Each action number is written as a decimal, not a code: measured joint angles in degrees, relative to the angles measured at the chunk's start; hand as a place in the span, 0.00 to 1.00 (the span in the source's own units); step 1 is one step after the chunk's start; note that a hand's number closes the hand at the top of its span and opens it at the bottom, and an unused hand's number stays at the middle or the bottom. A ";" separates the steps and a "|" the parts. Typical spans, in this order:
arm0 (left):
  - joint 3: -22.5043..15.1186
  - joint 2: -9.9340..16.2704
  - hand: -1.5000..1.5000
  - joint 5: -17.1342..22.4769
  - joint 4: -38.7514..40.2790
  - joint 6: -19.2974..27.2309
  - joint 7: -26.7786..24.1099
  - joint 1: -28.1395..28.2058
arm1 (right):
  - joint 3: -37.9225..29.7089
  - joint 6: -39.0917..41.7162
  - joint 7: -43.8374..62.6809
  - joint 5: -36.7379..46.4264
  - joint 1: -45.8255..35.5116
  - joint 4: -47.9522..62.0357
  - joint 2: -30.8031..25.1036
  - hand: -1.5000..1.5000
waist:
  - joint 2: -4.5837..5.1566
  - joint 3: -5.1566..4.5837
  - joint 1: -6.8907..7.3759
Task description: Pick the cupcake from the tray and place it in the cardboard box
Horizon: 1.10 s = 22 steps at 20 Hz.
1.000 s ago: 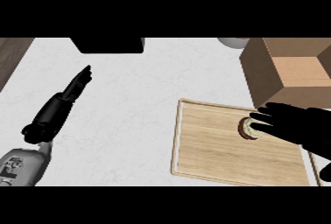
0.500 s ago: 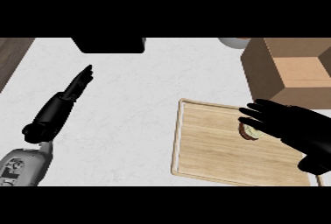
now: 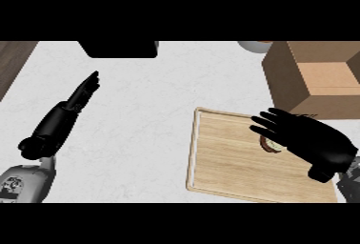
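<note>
- The step in hand appears to be the approach for the pick: the right hand hangs over the right part of the tray, fingers spread and only slightly bent, holding nothing.
- The cupcake sits on the tray almost at the tray's middle, slightly toward 12 o'clock. Only a thin arc of its brownish side and pale top shows at the left edge of the palm; the rest is hidden under the hand.
- Whether the palm touches the cupcake cannot be told from this view.
- Next, the hand would likely need to lower and curl fingers and thumb round the cupcake, lift it clear, then carry it toward 12 o'clock, where the cardboard box stands just beyond the tray's far right corner.
- The box is plain brown card with flat sides and sharp edges. Its top looks open, so the drop would be from above.
- The tray is a light wooden rectangle with fine grain and a low raised rim.
- The counter is white with faint grey marbling.
- The left hand rests at 9 o'clock, fingers straight and pressed together, pointing toward 1 o'clock, well apart from the tray.
- A black block sits at the counter's far edge near 11 o'clock, its shape boxy.
</note>
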 measured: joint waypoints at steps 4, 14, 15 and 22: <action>0.93 -1.22 0.50 -1.11 -0.01 -1.05 0.07 0.17 | -1.14 0.20 -2.88 2.17 -0.85 2.86 2.03 0.00 | 0.01 -0.01 -0.04; 3.04 -3.06 0.50 -3.02 0.78 -2.90 -0.75 -0.18 | -2.06 -2.09 -5.58 8.65 -2.03 9.91 6.35 0.00 | 0.03 0.00 -0.07; 3.14 -3.31 0.50 -3.45 1.11 -3.05 -1.19 -0.12 | -2.36 -1.47 -5.31 9.28 -2.36 9.76 6.80 0.00 | 0.02 0.00 -0.09; 4.72 -3.98 0.50 -4.16 1.00 -4.68 -0.55 -0.97 | -4.17 -5.10 -7.73 12.96 -4.33 18.21 9.83 0.00 | 0.04 -0.01 0.02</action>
